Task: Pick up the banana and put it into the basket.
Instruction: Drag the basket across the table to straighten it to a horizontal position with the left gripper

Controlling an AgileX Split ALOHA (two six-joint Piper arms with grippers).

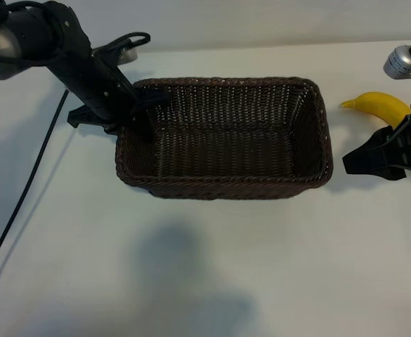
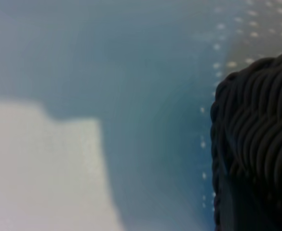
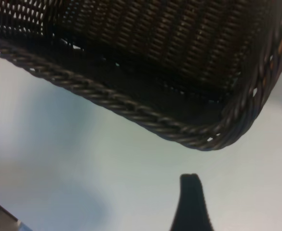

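The dark brown woven wicker basket sits mid-table. At its nine o'clock rim the left gripper pinches the wall. At three o'clock the right gripper waits open, beside the bright yellow curved banana.

Left gripper angled steeply downward; right gripper open.
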